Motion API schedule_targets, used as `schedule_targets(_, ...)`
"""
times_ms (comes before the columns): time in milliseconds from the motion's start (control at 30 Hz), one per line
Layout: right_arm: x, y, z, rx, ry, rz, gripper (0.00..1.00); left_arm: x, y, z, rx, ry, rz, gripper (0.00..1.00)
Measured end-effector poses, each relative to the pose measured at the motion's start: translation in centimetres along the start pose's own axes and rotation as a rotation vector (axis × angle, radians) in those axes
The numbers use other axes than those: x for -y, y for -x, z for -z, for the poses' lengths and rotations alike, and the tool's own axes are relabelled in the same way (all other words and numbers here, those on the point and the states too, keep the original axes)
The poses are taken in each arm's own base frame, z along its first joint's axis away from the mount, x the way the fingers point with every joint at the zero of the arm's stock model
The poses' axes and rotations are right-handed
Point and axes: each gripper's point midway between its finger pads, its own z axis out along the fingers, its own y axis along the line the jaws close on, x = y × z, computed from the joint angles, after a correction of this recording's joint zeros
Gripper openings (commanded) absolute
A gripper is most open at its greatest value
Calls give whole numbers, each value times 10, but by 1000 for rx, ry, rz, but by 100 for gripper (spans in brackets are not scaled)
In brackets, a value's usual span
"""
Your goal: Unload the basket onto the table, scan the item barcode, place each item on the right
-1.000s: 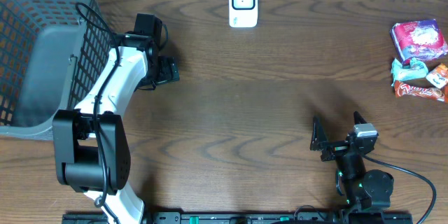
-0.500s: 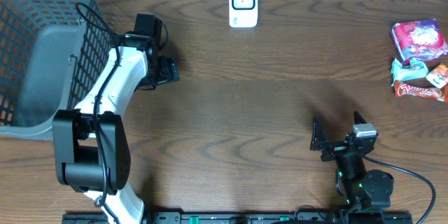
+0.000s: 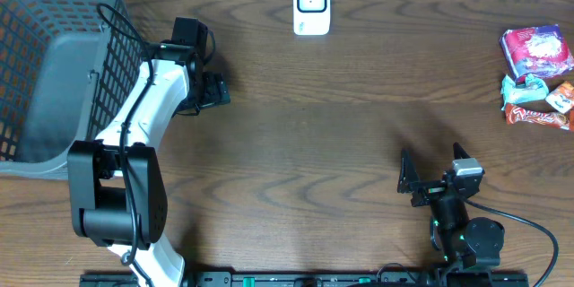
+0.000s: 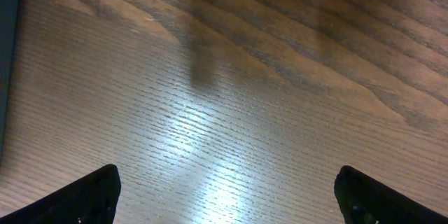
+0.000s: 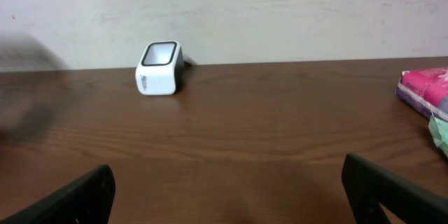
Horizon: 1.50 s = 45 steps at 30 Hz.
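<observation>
Overhead, a dark wood counter (image 3: pixel 314 143) w/ my two arms on it.

My left claw (image 4: pixel 224 196) is on the white arm and hangs above bare wood just beside a grey mesh basket (image 3: pixel 54 45) at the counter's left end. Its fingers are spread wide w/ nothing btwn them. Its wrist cam shows only wood grain, a glare patch, a dark strip of the basket's edge at the left and the two black fingertips in the bottom corners.

My right claw (image 5: pixel 227 196) is raised near the front edge on the right side, pointing toward the pale back wall. It's also wide apart and holds nothing, w/ bare counter btwn the tips.

A white barcode scanner (image 3: pixel 311 4) stands upright at the back edge, about mid-counter. In the right wrist cam it's left of centre, w/ its dark window tilted up.

The items to scan lie at the far right edge. A pink snack packet (image 3: pixel 535 51) sits nearest the back. A pale-green wrapper (image 3: pixel 523 85) lies just in front of it, then a red-orange candy bar (image 3: pixel 538 115). They look to be touching or overlapping; can't tell exactly. No barcode is legible.

The pile is well apart from both claws and from the scanner. In the right wrist cam the pink packet pokes in at the right edge, w/ a bit of green below it.
</observation>
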Motion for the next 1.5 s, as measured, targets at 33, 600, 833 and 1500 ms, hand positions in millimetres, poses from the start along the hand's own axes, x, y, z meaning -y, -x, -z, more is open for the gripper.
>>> schedule_targets(33, 0, 0, 0, 0, 0, 0, 99, 0, 0, 0, 0, 0, 0, 98)
schedule_targets(600, 0, 0, 0, 0, 0, 0, 99, 0, 0, 0, 0, 0, 0, 98)
schedule_targets(833, 0, 0, 0, 0, 0, 0, 99, 0, 0, 0, 0, 0, 0, 98)
schedule_targets(1500, 0, 0, 0, 0, 0, 0, 99, -34, -6, 159, 441, -120, 62, 98)
